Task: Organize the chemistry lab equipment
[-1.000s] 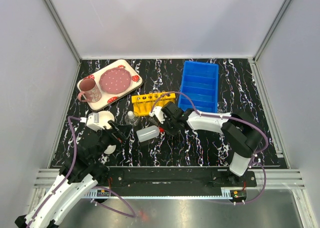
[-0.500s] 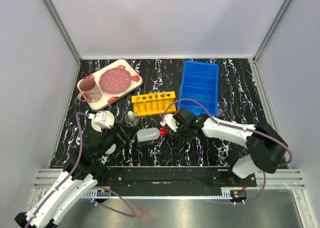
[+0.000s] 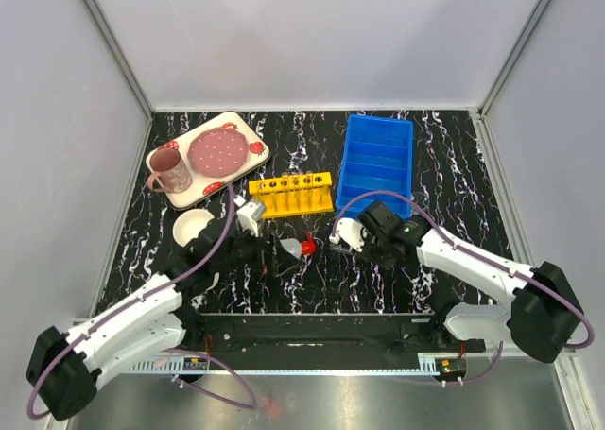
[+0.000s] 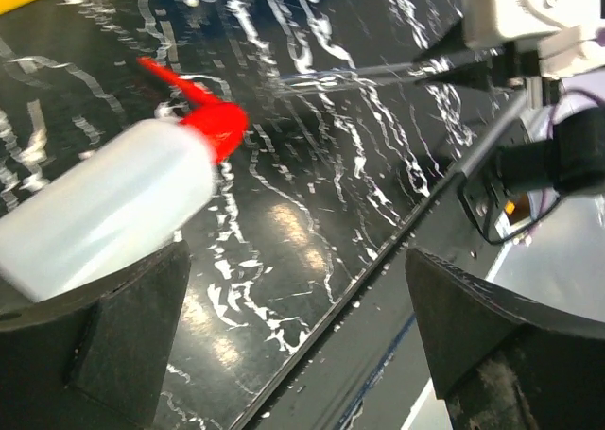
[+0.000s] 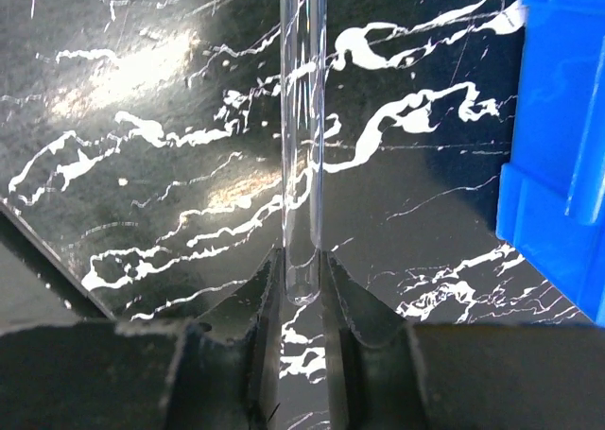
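At the far left of the black marbled table (image 3: 454, 165) sits the strawberry-patterned tray (image 3: 210, 190), carrying a pink mug (image 3: 170, 170) and a plate (image 3: 219, 149), with a white bowl (image 3: 194, 225) just nearer the arms. Next along, the left gripper (image 4: 293, 335) stands spread wide, its fingers (image 4: 104, 345) off to one side of the translucent white red-capped squeeze bottle (image 4: 104, 213). The bottle lies on its side with the red spout toward the right arm (one finger overlaps its body in view, though I cannot tell whether it touches). Behind the bottle the yellow holed tube rack (image 3: 291, 194) stands upright. To the right, the right gripper (image 5: 302, 274) is pinched narrow on a thin clear test tube (image 5: 302, 118): the rounded end is caught between the fingertips and the rest reaches out over the table. Just beyond that gripper lies the blue bin (image 3: 378, 163).
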Controlling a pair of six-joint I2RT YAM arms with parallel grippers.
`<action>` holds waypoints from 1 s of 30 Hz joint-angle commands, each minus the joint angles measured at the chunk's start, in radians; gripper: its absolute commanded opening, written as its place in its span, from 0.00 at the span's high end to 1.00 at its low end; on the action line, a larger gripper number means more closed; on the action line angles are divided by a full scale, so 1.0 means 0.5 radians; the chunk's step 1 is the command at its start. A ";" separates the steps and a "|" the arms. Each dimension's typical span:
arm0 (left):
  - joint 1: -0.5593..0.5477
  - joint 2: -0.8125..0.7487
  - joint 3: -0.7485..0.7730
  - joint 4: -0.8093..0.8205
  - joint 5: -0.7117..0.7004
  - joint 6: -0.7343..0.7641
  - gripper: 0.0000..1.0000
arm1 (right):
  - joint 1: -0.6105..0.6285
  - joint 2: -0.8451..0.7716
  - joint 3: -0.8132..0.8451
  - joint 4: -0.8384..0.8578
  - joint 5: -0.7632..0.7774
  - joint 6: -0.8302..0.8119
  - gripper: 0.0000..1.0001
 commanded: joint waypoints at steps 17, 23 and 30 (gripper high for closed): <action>-0.530 0.753 0.363 0.725 0.199 1.904 0.01 | -0.060 -0.173 0.268 -0.468 -0.702 -0.083 0.77; -0.656 0.836 0.391 0.712 0.193 2.021 0.01 | -0.063 -0.151 0.335 -0.480 -0.858 -0.031 0.77; -0.736 0.811 0.305 0.712 0.104 2.042 0.05 | -0.075 -0.145 0.372 -0.511 -0.960 -0.003 0.77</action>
